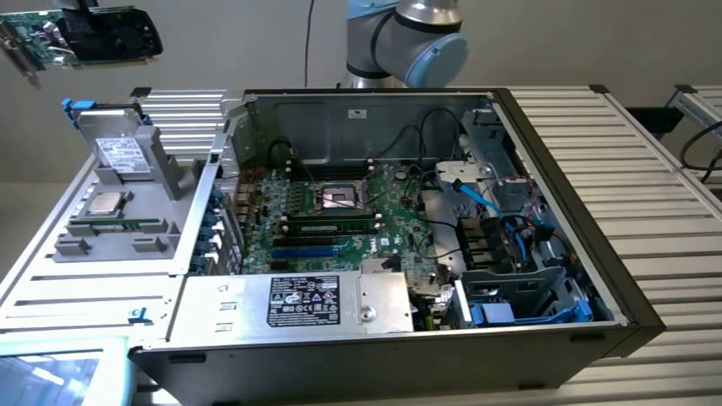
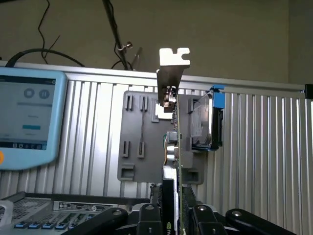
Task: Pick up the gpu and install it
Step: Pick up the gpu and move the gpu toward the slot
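**Claw** (image 2: pixel 173 219): clamped on the gpu (image 2: pixel 174 147), with one finger (image 2: pixel 146 215) pressed to each face of the card. The card stands edge-on between them. Its silver bracket (image 2: pixel 172 66) is at the end farthest from the claw.

**Directly beyond the held card:** a grey fixture plate (image 2: pixel 139 142) lies on the ribbed aluminium table (image 2: pixel 264 147). A hard drive (image 2: pixel 203 122) in a blue-clipped carrier stands on the plate.

**Beside the plate:** a tablet screen (image 2: pixel 29 117) in a light blue frame.

**Exterior view:** the claw's load hangs in the air, touching no surface, above the fixture plate. It is well apart from the open computer case (image 1: pixel 564 211), which lies toward the exterior view's right of the claw.

**Inside the case:** a green motherboard (image 1: pixel 338 211) and a labelled power supply (image 1: pixel 299 300).

**Behind the case:** an arm joint (image 1: pixel 412 42).
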### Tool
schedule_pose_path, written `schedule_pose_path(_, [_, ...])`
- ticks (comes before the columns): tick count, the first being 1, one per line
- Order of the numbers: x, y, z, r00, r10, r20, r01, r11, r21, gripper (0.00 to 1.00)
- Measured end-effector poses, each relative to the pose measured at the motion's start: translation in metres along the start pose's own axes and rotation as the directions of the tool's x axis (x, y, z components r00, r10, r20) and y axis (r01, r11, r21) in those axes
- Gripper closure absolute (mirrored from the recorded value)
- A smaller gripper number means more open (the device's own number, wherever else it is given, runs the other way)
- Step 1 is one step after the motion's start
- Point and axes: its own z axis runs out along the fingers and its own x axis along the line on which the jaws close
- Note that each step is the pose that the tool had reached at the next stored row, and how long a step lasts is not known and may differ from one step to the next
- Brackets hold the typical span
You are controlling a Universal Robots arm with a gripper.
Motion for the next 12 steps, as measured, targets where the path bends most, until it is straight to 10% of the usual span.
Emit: schedule_pose_path(12, [0.0022,-0.0085,-0.0011,0.9990,0.044,0.0061,-0.044,0.9990,0.0025,0.72])
